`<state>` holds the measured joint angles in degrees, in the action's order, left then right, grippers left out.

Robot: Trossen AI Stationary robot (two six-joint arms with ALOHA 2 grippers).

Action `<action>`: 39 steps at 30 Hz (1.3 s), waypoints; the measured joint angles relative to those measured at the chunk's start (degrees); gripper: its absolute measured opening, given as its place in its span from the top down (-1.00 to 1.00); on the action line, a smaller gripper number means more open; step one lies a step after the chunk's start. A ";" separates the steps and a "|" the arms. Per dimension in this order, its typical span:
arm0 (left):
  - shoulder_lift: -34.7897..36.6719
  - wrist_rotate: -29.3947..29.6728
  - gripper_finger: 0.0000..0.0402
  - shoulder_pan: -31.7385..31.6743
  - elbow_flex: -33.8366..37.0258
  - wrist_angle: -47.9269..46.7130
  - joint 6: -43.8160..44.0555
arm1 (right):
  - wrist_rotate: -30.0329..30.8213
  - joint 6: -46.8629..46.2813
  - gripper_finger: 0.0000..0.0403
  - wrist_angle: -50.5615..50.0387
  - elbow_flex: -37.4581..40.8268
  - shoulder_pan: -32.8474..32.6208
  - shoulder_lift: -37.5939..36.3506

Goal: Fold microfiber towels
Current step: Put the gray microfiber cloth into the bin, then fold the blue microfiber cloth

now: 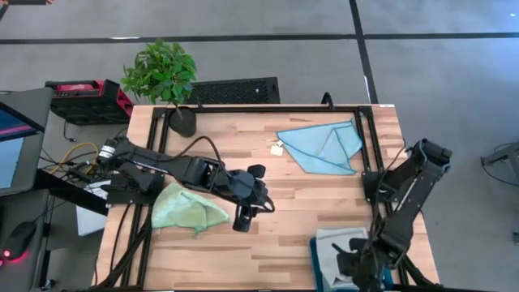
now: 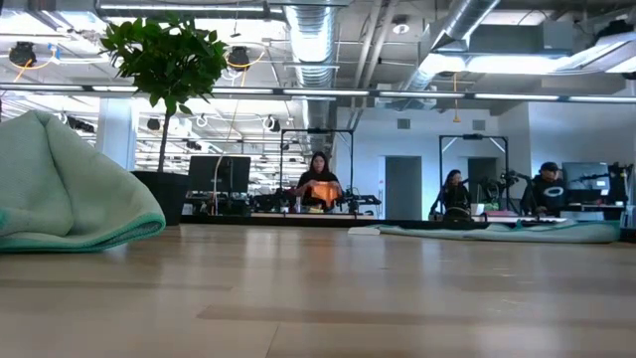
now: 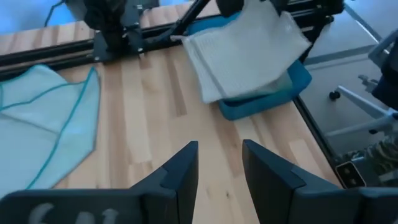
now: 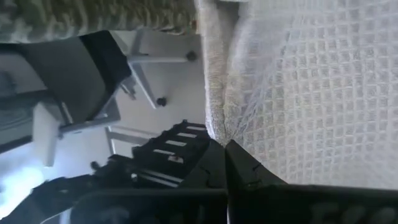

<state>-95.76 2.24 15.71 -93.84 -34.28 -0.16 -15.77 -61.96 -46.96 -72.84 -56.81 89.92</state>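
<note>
Tabletop: green towel (image 1: 188,208) beside left pincer (image 1: 242,221) (open)

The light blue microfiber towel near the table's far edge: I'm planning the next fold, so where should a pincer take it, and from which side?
Take the light blue microfiber towel at its pointed corner nearest the small white tag, coming from above on the left arm's side. That corner lies flat and single-layered on the wooden table, while the opposite part is already doubled over. The open left pincer is probably the one to use.

No readable text or labels.
</note>
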 joint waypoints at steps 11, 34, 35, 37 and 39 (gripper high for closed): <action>-0.01 -0.02 0.42 0.08 0.46 0.87 -1.09 | -1.13 3.76 0.98 -0.23 0.04 -0.56 9.46; -0.01 -0.04 0.42 0.06 0.41 0.31 -1.07 | -11.45 3.41 -0.03 -0.59 0.04 2.26 9.78; -0.01 -0.04 0.42 0.08 0.41 0.31 -1.07 | -12.70 3.23 -0.09 -0.59 0.04 2.66 9.78; 0.01 -0.07 0.42 0.08 0.41 0.27 -1.07 | -14.72 3.01 -0.17 -0.52 0.04 3.46 9.73; 0.01 -0.07 0.42 0.08 0.41 0.02 -1.07 | -14.52 3.20 -0.23 -0.74 0.04 3.79 8.86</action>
<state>-95.74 2.17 15.79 -93.43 -34.26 -1.23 -30.29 -58.76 -47.70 -72.79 -53.01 98.79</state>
